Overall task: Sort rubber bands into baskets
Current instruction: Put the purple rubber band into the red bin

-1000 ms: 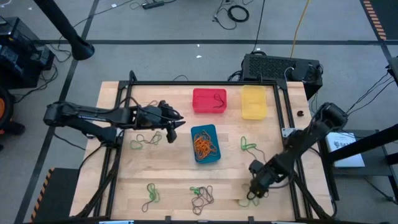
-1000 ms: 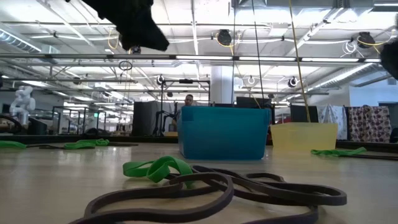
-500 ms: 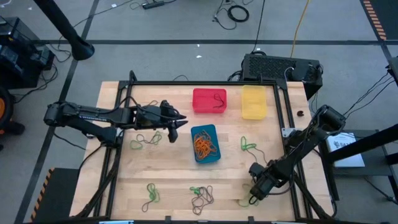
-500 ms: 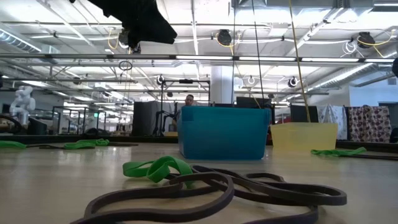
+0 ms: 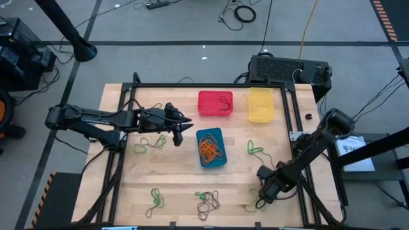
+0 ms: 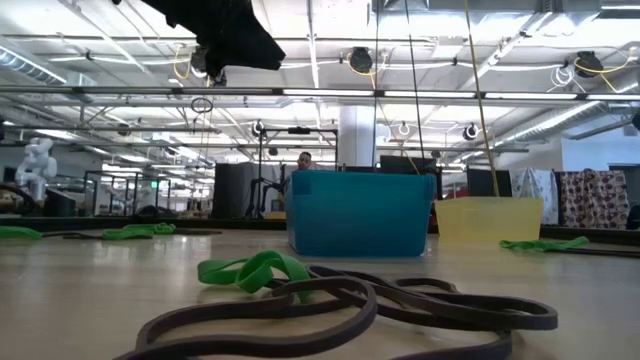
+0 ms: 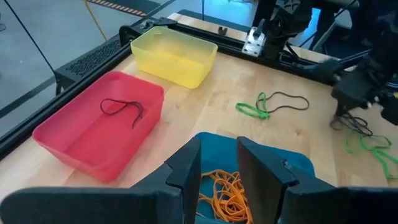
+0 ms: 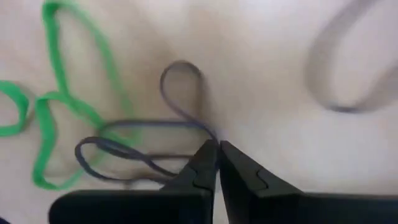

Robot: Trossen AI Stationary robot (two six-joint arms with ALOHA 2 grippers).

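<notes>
Three baskets stand mid-table: red point(image 5: 215, 103) with one dark band in it, yellow point(image 5: 261, 105), and blue point(image 5: 211, 147) with orange bands point(image 7: 227, 199) in it. Green and dark rubber bands lie loose on the wood point(image 5: 150, 142) point(image 5: 155, 199) point(image 5: 208, 201) point(image 5: 255, 148). My right gripper point(image 5: 261, 197) is down at the near right, shut on a dark band point(image 8: 180, 71) beside a green one point(image 8: 59, 99). My left gripper point(image 7: 219, 171) hovers open, left of the blue basket, with nothing between its fingers. My right gripper pinches one strand of the dark band point(image 8: 210, 132) between its two fingertips. The fingers point almost straight down from above. The band's loops still lie flat on the table, one of them beside the green band.
A black frame rail point(image 5: 204, 85) runs around the work area, and its right rail point(image 5: 295, 128) stands close by my right arm. Bare wood point(image 5: 185, 179) lies between the blue basket and the near bands. A black box point(image 5: 287, 69) sits beyond the far right corner.
My right gripper has sunk a little, onto the bands at the near right.
</notes>
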